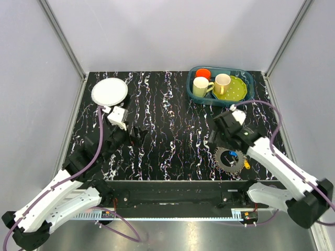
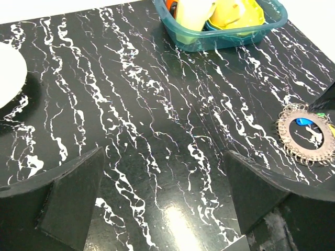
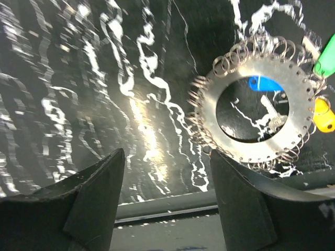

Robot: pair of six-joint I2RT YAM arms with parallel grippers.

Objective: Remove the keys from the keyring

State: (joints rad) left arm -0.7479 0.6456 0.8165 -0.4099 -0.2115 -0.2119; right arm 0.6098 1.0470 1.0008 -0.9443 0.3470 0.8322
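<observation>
The keyring lies flat on the black marbled table near the front right, a silver ring edged with small wire loops. The right wrist view shows it close, with a blue tag and a small silver key inside it, and a green tag and a yellow tag at its edge. My right gripper is open and empty, hovering just left of the ring; it is also in the top view. My left gripper is open and empty at mid-left, far from the ring.
A white plate sits at the back left, also in the left wrist view. A teal basket with mugs and a yellow-green dish stands at the back right, also in the left wrist view. The table's front edge lies just beyond the ring.
</observation>
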